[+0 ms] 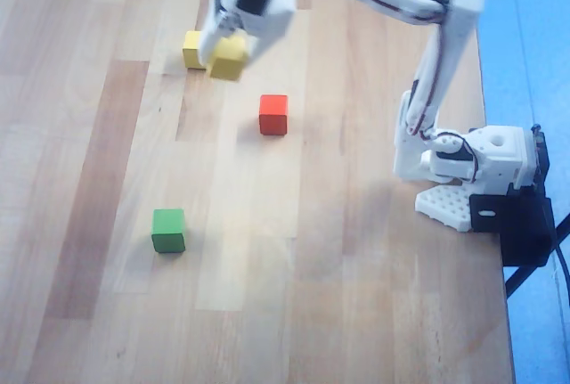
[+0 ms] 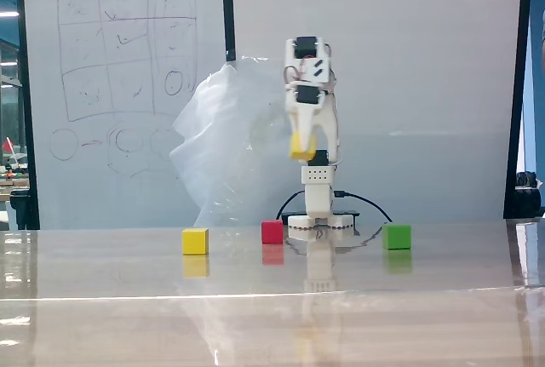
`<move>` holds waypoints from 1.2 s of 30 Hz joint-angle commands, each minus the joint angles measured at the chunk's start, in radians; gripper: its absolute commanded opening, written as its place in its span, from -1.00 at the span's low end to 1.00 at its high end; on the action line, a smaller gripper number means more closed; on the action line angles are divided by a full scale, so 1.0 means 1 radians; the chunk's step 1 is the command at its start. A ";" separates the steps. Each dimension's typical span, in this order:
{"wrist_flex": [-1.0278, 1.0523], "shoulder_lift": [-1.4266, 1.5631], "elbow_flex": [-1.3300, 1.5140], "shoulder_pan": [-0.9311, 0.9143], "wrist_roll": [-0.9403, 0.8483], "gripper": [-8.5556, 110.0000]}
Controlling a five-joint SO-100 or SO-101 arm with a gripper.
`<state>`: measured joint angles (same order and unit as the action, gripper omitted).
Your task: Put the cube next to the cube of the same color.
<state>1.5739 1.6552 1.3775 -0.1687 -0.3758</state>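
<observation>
Tool was clamped on the cube, a small yellow one, and in the fixed view it hung well above the counter with the cube pinched at the tip. Fingers were hard to make out in the overhead view since the white wrist covered most of them, and the cube's top edge was tucked under them. The cube of the same color sat on the counter right beside the tool in the overhead view, partly hidden by it; in the fixed view it was off to the tool's left and far lower. Red cube sat near the tool, down and to the right in the overhead view, and the green cube was well apart from it, farther down. Lots of bare counter lay left of the tool.
</observation>
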 commanded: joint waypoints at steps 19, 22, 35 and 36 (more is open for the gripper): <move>-0.186 -0.518 -0.578 -0.268 -0.135 -0.86; -0.229 -0.558 -0.578 -0.281 -0.132 -0.86; -0.308 -0.716 -0.578 -0.272 -0.127 -0.86; -0.308 -0.729 -0.578 -0.272 -0.127 -0.86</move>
<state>1.2885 0.9097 0.9081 -0.4449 -0.5047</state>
